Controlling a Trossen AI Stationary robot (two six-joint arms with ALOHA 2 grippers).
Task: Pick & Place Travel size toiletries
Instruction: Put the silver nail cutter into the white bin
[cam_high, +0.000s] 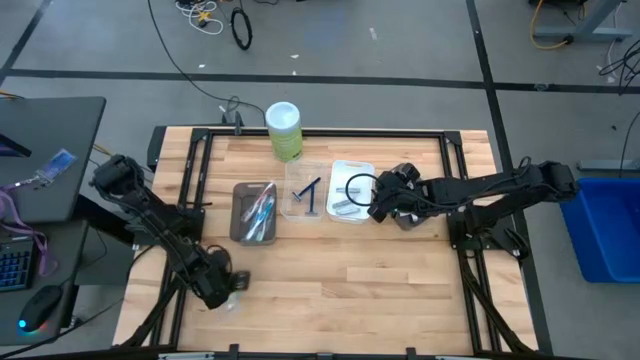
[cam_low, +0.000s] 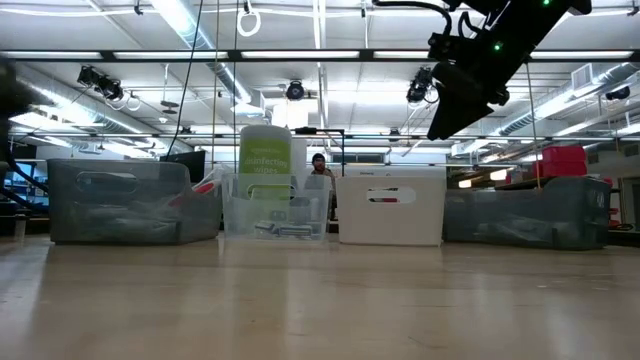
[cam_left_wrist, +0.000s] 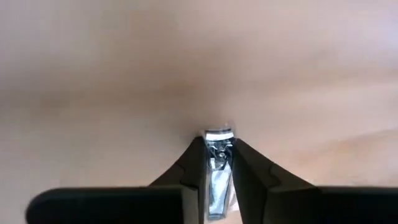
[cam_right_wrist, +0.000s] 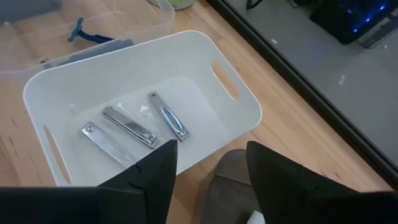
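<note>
A silver nail clipper (cam_left_wrist: 217, 163) sits between the fingers of my left gripper (cam_left_wrist: 218, 171), which is low over the near left part of the table (cam_high: 228, 284). My right gripper (cam_right_wrist: 208, 180) is open and hangs in the air beside the white tray (cam_right_wrist: 236, 127), on its right side (cam_high: 388, 203). Three silver nail clippers (cam_right_wrist: 134, 127) lie flat on that tray's floor. The left grey tray (cam_high: 253, 212) holds toothbrushes. A blue razor (cam_high: 308, 192) lies in the clear tray. My left gripper pinches the silver nail clipper between its two fingers (cam_left_wrist: 194, 168), which lie along the clipper's long sides. The clipper's end (cam_left_wrist: 218, 134) sticks out just past the fingertips, close to the wooden table top. Whether it touches the table cannot be told.
A tall green bottle with a white cap (cam_high: 284, 130) stands at the far edge behind the trays. The four trays sit in a row across the table's middle. Bare wood (cam_high: 350, 290) spans the near half. A black frame (cam_high: 470, 250) borders the table.
</note>
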